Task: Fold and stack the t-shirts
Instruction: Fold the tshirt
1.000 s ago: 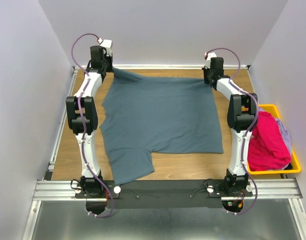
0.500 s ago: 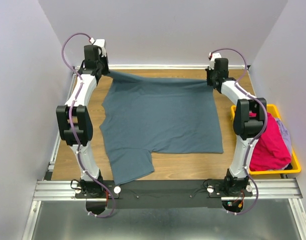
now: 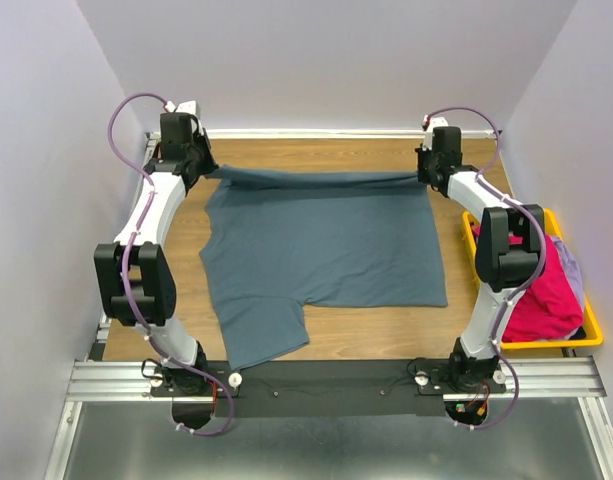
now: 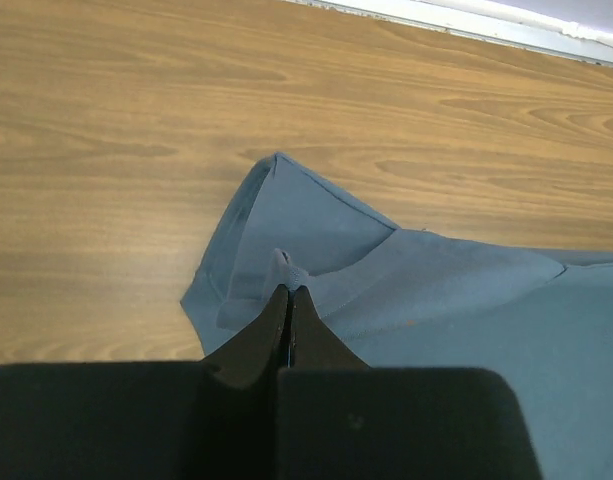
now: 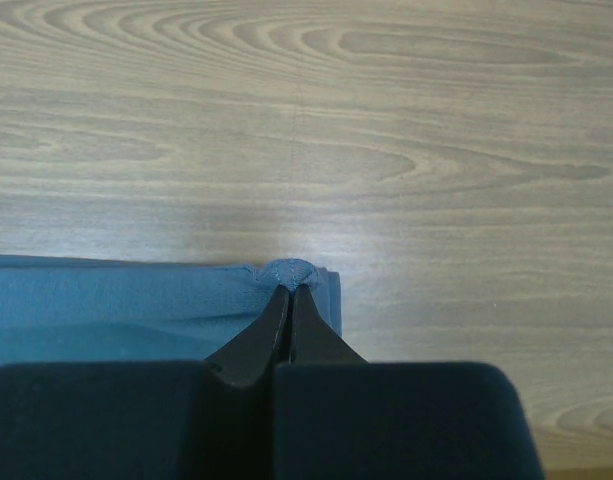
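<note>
A slate blue-grey t-shirt lies spread on the wooden table, one sleeve toward the near left. My left gripper is shut on its far left corner. My right gripper is shut on its far right corner. The far edge is lifted and stretched taut between the two grippers, folding toward me. A magenta-pink t-shirt lies heaped in the yellow bin, with a pale grey-blue one behind it.
The yellow plastic bin stands at the table's right edge beside the right arm. A white rail runs along the far edge, in front of the back wall. Bare wood shows near the arm bases.
Both grippers have drawn the shirt's far edge toward me and a little outward. The edge now hangs straight and taut between them; both elbows have swung outward.
</note>
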Robot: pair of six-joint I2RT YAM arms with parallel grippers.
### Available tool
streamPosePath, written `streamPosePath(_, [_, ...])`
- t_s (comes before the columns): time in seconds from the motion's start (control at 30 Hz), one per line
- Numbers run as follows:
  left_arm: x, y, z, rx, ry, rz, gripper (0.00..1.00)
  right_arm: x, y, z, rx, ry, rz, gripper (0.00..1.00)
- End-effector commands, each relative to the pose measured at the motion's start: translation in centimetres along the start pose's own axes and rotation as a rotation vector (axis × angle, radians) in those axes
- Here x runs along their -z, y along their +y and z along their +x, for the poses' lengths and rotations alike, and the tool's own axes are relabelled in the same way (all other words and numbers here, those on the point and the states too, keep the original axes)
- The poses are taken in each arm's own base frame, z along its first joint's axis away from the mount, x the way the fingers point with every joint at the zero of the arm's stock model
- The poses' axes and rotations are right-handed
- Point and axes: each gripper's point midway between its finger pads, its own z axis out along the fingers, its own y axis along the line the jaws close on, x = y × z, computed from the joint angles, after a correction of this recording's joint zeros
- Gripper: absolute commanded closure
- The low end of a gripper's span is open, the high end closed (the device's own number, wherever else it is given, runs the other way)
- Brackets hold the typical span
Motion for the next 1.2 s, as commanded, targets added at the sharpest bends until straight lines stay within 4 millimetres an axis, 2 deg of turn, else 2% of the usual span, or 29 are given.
streamPosePath(0.0, [3.0, 0.1, -1.1, 0.058, -0.048, -0.022, 1.0, 1.3, -1.4, -0.8, -0.031, -0.026, 0.059, 0.99])
streamPosePath(0.37, [7.1, 1.2, 0.5, 0.126, -0.083, -0.086, 1.0, 2.7, -2.1, 0.2, -0.062, -0.01, 0.1, 0.99])
streamPosePath(0.5, [8.2, 1.7, 2.4, 0.139, -0.071, -0.099, 1.0, 3.2, -1.8, 1.6, -0.092, 0.013, 0.1, 0.99])
streamPosePath(0.53, [7.9, 1.9, 3.9, 0.144, -0.045, -0.104, 1.0, 3.2, -1.9, 2.0, -0.093, 0.02, 0.106, 0.99])
streamPosePath(0.6, [7.9, 2.1, 5.1, 0.152, -0.03, -0.103, 1.0, 3.1, -1.7, 2.8, -0.128, 0.036, 0.109, 0.99])
streamPosePath(0.63, [7.8, 2.1, 5.9, 0.158, -0.017, -0.101, 1.0, 2.9, -1.6, 3.9, -0.131, 0.058, 0.109, 0.99])
streamPosePath(0.67, [7.4, 2.3, 7.4, 0.177, 0.002, -0.099, 1.0, 2.9, -1.5, 4.3, -0.15, 0.065, 0.114, 0.99])
streamPosePath(0.8, [6.7, 2.5, 10.3, 0.234, 0.024, -0.089, 1.0, 2.4, -1.2, 6.8, -0.191, 0.118, 0.125, 0.98])
streamPosePath(0.87, [6.4, 1.9, 11.3, 0.259, 0.036, -0.046, 1.0, 2.0, -0.8, 8.0, -0.201, 0.146, 0.118, 0.95])
streamPosePath(0.9, [6.3, 1.7, 12.6, 0.284, 0.061, -0.035, 1.0, 1.9, -0.7, 8.4, -0.215, 0.155, 0.117, 0.94])
streamPosePath(0.97, [6.3, 1.4, 14.2, 0.306, 0.088, -0.008, 1.0, 1.9, -0.4, 8.8, -0.242, 0.165, 0.11, 0.86])
streamPosePath(1.0, [6.4, 1.2, 14.5, 0.325, 0.09, 0.001, 1.0, 2.0, -0.3, 9.1, -0.251, 0.173, 0.11, 0.73])
streamPosePath(1.03, [6.5, 1.1, 14.8, 0.333, 0.095, 0.008, 0.96, 2.2, -0.2, 9.2, -0.263, 0.176, 0.108, 0.68])
streamPosePath(1.07, [6.7, 1.0, 15.1, 0.341, 0.099, 0.013, 0.83, 2.4, -0.1, 9.2, -0.277, 0.176, 0.106, 0.63])
streamPosePath(1.1, [6.9, 0.9, 15.9, 0.349, 0.111, 0.019, 0.74, 2.9, 0.0, 8.7, -0.303, 0.164, 0.103, 0.58])
streamPosePath(1.13, [7.4, 0.7, 15.6, 0.362, 0.097, 0.031, 0.52, 3.2, 0.3, 8.6, -0.316, 0.165, 0.084, 0.51])
streamPosePath(1.17, [7.7, 0.6, 15.6, 0.366, 0.091, 0.033, 0.4, 3.5, 0.6, 8.3, -0.329, 0.16, 0.072, 0.48])
